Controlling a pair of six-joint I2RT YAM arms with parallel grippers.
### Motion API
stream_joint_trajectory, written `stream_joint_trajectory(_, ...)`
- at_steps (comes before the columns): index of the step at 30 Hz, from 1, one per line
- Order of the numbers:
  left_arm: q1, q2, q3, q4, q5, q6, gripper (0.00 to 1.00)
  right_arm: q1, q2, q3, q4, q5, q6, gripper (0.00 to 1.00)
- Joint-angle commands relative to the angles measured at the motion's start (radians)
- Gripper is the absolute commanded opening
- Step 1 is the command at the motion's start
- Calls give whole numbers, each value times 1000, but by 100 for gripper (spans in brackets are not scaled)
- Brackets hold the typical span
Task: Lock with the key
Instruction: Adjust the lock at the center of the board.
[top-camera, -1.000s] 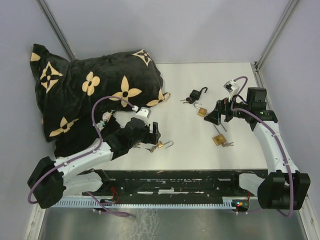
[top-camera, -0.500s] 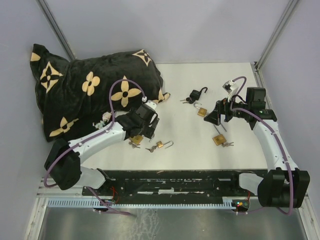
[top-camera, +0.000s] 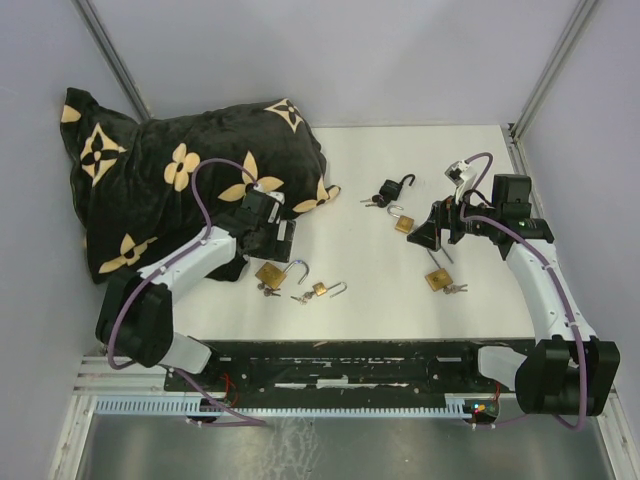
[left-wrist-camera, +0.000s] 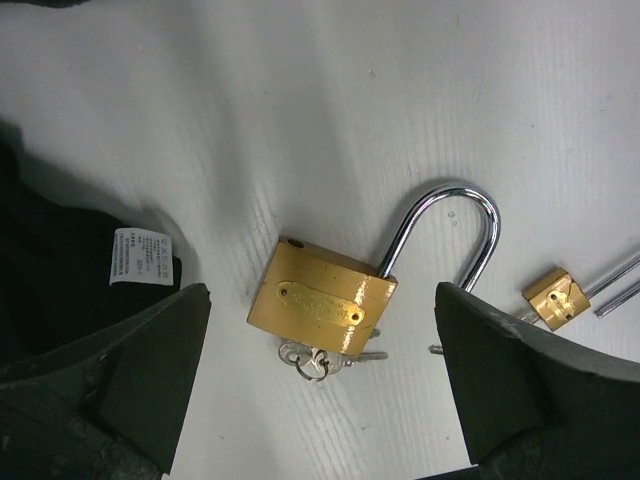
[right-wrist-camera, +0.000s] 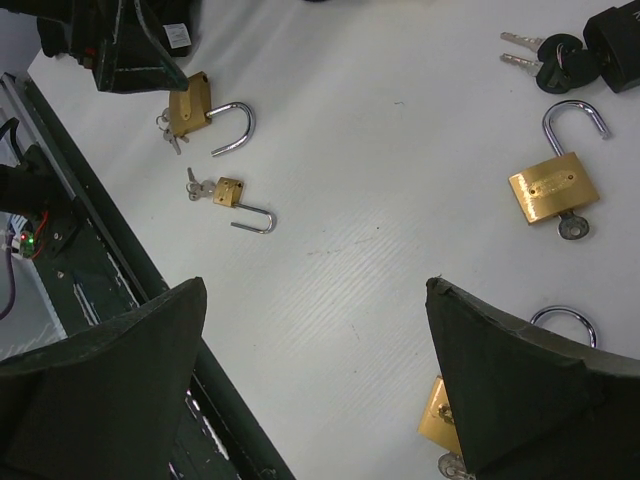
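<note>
Beside the black pillow (top-camera: 150, 190) at left, the left gripper (top-camera: 278, 238) hovers with jaws spread just by a brass padlock (left-wrist-camera: 325, 305), shackle open and keys (left-wrist-camera: 310, 358) in its base, while far right the right gripper (top-camera: 428, 235) hangs with jaws wide and empty, so no locking seems done yet

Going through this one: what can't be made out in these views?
- Left wrist: large brass padlock partly covers its keys; whether one sits in the keyhole is hidden.
- Left wrist: small padlock is partly behind the left-arm finger.
- Right wrist: black padlock is cut off at the top-right corner.
- Right wrist: nearest brass padlock sits mostly behind the right-arm finger.
</note>
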Motion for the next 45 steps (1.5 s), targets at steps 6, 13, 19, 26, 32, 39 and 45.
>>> stream_joint_trajectory(6,52,66,-52,106,115,-104,97,8,-2,33,25,-28,2,99)
stream_joint_trajectory(13,55,56,-183,242,170,-207,93,14,5,37,11,-22,-9,99)
stream_joint_trajectory(19,55,7,-221,269,193,-238,91,17,7,38,9,-18,-13,99)
stream_joint_trajectory(26,53,-35,-300,310,274,-291,80,17,6,39,6,-15,-18,99)
stream_joint_trajectory(32,41,-107,-355,357,324,-342,76,22,16,21,34,-45,16,99)
stream_joint_trajectory(39,31,-109,-386,406,341,-367,67,64,97,-21,142,-145,142,99)
stream_joint_trajectory(45,26,-117,-423,477,335,-401,63,134,172,-25,164,-135,176,99)
